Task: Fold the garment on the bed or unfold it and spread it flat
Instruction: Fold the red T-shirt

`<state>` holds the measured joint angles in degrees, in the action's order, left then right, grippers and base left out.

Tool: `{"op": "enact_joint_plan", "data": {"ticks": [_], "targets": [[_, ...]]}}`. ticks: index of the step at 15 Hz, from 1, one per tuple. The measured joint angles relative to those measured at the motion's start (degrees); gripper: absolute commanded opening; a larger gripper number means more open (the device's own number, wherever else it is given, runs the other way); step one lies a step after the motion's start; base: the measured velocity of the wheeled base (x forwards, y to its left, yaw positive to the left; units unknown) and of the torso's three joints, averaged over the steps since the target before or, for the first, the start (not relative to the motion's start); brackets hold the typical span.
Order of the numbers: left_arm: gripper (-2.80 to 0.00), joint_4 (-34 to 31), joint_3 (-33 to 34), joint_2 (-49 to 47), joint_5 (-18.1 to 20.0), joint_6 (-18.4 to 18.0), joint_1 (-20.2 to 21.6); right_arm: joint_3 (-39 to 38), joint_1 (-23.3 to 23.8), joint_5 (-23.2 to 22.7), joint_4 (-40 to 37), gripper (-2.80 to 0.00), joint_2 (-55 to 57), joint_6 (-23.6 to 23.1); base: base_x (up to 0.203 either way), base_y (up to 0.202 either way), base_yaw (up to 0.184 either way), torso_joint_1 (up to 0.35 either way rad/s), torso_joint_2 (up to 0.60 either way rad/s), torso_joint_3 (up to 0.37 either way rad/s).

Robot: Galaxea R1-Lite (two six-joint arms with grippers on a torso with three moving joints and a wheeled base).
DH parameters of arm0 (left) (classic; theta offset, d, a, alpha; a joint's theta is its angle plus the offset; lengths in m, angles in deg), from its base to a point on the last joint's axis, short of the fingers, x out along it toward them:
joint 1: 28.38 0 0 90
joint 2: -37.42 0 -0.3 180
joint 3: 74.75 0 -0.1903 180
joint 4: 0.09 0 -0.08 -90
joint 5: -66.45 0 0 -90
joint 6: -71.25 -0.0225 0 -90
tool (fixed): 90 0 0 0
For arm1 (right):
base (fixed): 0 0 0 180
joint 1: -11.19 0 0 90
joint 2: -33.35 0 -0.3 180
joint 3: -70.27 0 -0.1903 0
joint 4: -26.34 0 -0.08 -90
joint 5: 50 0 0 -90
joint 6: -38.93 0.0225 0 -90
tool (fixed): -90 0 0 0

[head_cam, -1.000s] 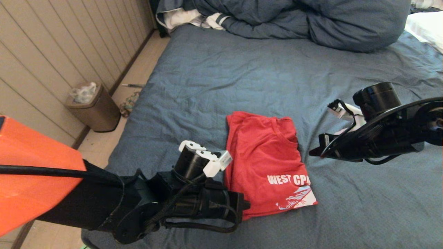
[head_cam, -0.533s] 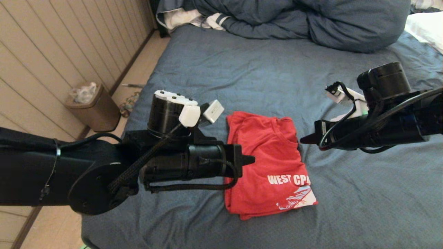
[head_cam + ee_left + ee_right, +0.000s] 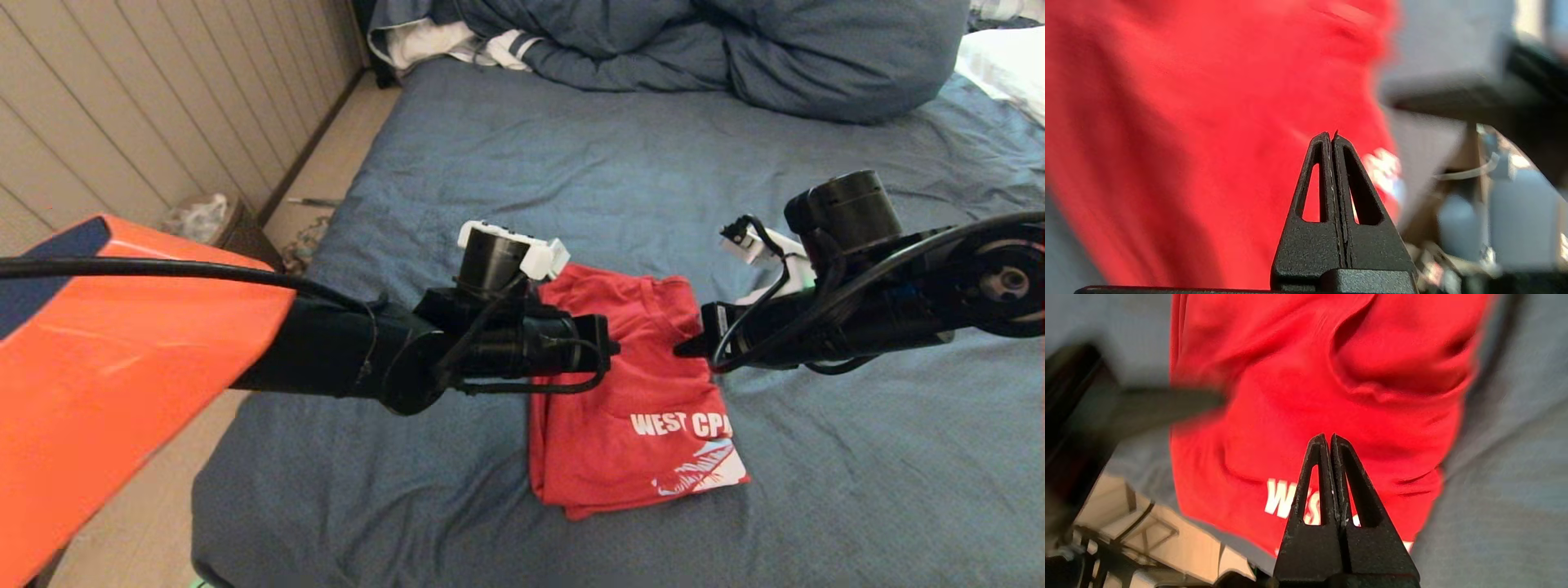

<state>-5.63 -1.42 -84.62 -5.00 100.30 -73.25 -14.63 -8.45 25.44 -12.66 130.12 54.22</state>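
The garment (image 3: 633, 408), a red T-shirt, lies folded into a rough rectangle on the bed (image 3: 571, 180), white lettering at its near end. My left gripper (image 3: 614, 349) hangs shut and empty above the shirt's left part. From the right, my right gripper (image 3: 679, 349) points at it, also shut and empty, over the shirt's right edge. The tips of the two grippers face each other a short way apart. In the left wrist view the shut left gripper (image 3: 1331, 134) has the red garment (image 3: 1188, 122) below it. In the right wrist view the right gripper (image 3: 1329, 437) is above the garment (image 3: 1298, 396).
A bunched dark-blue duvet (image 3: 718, 49) lies across the head of the bed, with white striped cloth (image 3: 457, 41) at its left end. A bin (image 3: 212, 224) stands on the floor by the panelled wall, left of the bed. A white pillow (image 3: 1008, 61) sits far right.
Both arms have swung inward over the shirt. The left gripper rose from beside the shirt's near left edge to above its middle; the right one moved left. The shirt has not moved.
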Motion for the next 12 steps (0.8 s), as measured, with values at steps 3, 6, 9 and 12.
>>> {"op": "enact_joint_plan", "data": {"ticks": [3,6,9,12], "targets": [[-2.80,0.19,-3.76,-4.99,0.00,-0.13,3.22,-1.63,-0.64,-0.51,0.15,-2.80,1.45,-0.20,0.000,0.000,0.000,0.000,0.00,0.000],[-2.80,2.05,-5.51,-7.76,0.22,0.16,6.40,-3.12,-0.58,-0.55,0.58,-2.80,2.99,-0.62,0.000,0.000,0.000,0.000,0.00,0.000],[-2.80,2.24,-6.29,-8.45,0.25,0.33,8.75,-6.24,0.19,-0.55,2.90,-2.80,3.70,-0.77,0.000,0.000,0.000,0.000,0.00,0.000],[-2.80,2.23,-6.53,-7.83,0.26,0.50,10.56,-10.28,2.83,-0.55,6.13,-2.80,3.59,-1.53,0.000,0.000,0.000,0.000,0.00,0.000]]}}
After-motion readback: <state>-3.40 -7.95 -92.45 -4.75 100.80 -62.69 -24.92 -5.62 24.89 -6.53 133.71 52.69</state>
